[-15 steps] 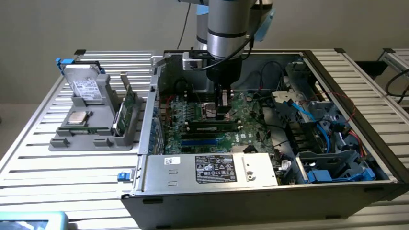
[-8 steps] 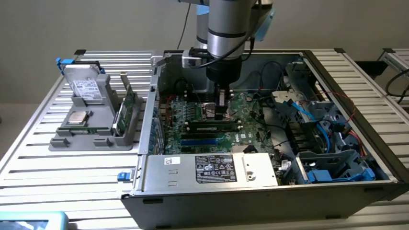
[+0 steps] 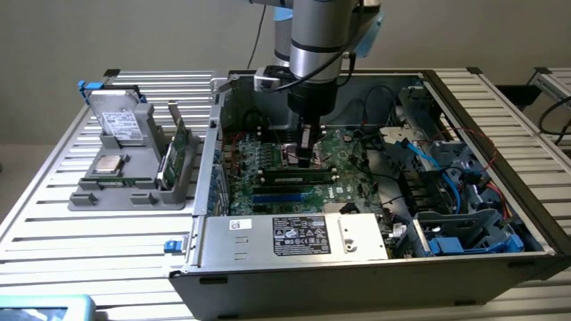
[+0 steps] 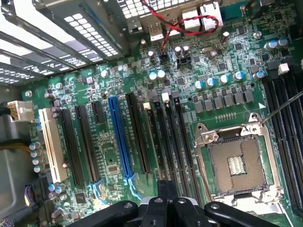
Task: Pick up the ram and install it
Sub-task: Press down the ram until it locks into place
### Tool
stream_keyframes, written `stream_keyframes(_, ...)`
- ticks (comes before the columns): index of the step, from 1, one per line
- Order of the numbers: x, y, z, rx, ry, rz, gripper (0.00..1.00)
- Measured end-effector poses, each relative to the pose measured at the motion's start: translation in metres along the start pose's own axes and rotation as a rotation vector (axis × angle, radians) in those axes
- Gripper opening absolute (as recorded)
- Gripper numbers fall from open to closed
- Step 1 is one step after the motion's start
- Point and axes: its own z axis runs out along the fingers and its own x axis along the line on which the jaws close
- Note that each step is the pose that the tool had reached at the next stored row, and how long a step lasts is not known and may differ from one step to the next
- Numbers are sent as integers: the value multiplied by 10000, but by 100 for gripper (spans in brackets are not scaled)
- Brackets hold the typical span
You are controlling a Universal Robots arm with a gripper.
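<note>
The ram [image 3: 299, 178] is a slim green strip with a pale sticker. It stands on edge in a long black slot on the motherboard [image 3: 335, 150] inside the open computer case. My gripper [image 3: 308, 160] points straight down from the arm and sits right over the middle of the ram's top edge, at or just above it. In the wrist view my gripper [image 4: 165, 191] hovers over the row of long black memory slots [image 4: 177, 142], between the blue slot [image 4: 120, 142] and the processor socket [image 4: 236, 165].
The case walls [image 3: 214, 134] enclose the board, with loose cables and blue drive cages [image 3: 464, 234] at the exterior view's right and the power supply [image 3: 295, 234] in front. Outside the case, a grey holder [image 3: 134, 180] carries a hard drive, a processor and upright green cards [image 3: 178, 150].
</note>
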Motion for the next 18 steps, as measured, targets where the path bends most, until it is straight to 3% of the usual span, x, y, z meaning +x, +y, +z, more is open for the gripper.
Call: stream_keyframes(18, 0, 0, -1, -189, -5, 1847, 11)
